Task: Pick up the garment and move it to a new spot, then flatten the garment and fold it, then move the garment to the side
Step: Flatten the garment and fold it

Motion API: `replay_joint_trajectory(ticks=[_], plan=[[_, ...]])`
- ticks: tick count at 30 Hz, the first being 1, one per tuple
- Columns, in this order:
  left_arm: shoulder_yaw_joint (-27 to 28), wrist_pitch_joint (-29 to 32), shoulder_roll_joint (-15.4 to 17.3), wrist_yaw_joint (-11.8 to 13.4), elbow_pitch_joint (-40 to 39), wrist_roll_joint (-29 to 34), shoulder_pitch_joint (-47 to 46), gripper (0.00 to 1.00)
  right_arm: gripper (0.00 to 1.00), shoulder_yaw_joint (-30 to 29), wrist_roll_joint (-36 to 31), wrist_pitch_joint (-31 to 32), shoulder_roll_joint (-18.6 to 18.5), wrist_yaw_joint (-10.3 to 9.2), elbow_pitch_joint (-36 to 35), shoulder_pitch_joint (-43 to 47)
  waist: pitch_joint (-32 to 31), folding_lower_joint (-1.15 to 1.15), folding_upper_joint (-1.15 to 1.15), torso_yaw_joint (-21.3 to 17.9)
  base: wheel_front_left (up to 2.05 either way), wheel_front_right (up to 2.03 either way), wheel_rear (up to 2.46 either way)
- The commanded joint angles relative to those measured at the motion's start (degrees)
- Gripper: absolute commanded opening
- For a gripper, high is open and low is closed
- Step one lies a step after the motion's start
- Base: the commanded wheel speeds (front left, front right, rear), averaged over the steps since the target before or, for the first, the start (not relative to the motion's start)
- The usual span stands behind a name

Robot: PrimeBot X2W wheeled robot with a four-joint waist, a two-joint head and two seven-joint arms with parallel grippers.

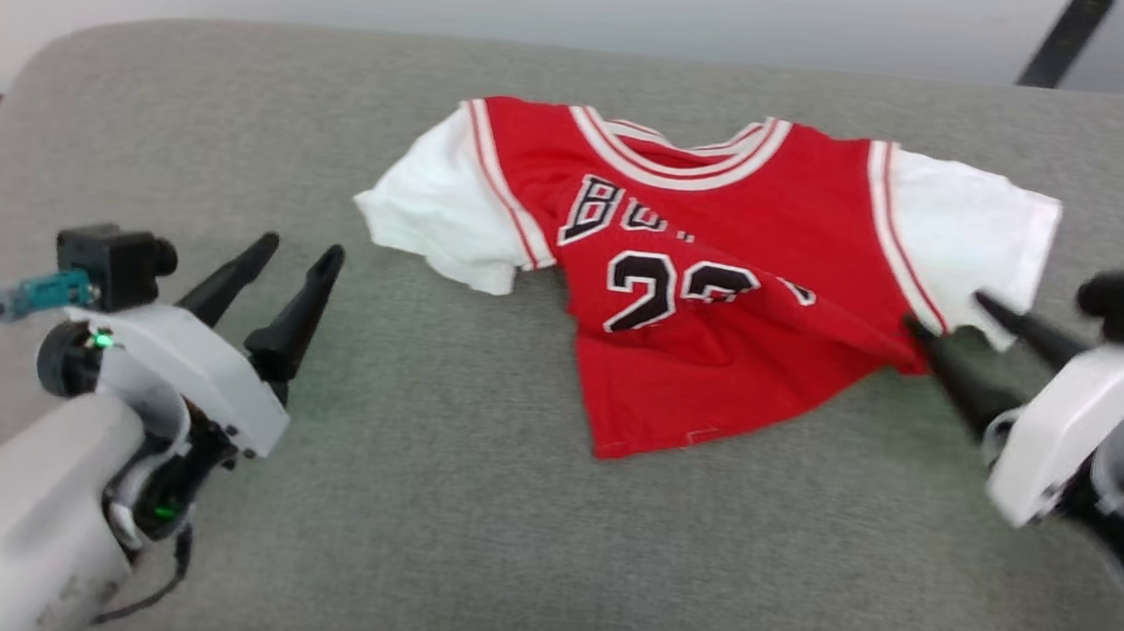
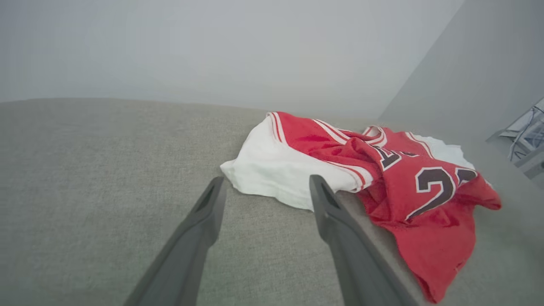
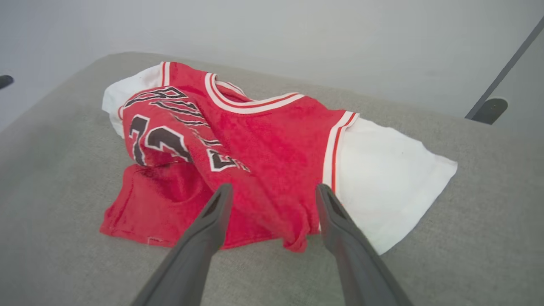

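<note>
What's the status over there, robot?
Left gripper open, short of the jersey. Right gripper open at the jersey's underarm. Jersey rumpled, unfolded, on grey surface. Nothing in the way.

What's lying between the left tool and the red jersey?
Nothing: only a bare stretch of grey surface separates the open left tool from the jersey and its white sleeve, clearest in the head view.
</note>
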Motion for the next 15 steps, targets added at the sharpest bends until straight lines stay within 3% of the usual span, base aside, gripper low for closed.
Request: replay_joint_trajectory(ticks=[1,8,15], plan=[[2.9,-0.1,-1.0,1.2,-2.1,2.7,3.6,1.00,1.00,0.3,0.8,1.2,-1.6,-0.06,1.6,-2.4,0.5,0.00,0.00,3.0,0.00,0.00,0.00],[15.4,-0.1,-4.5,4.0,-11.5,14.6,13.5,1.00,1.00,2.1,2.4,6.3,-7.3,-0.06,11.4,-12.6,2.0,0.00,0.00,7.0,0.00,0.00,0.00],[23.7,-0.1,-9.0,2.6,-16.5,22.9,19.2,1.00,1.00,5.9,1.1,11.0,-11.3,-0.07,22.5,-24.1,6.5,0.00,0.00,10.9,0.00,0.00,0.00]])
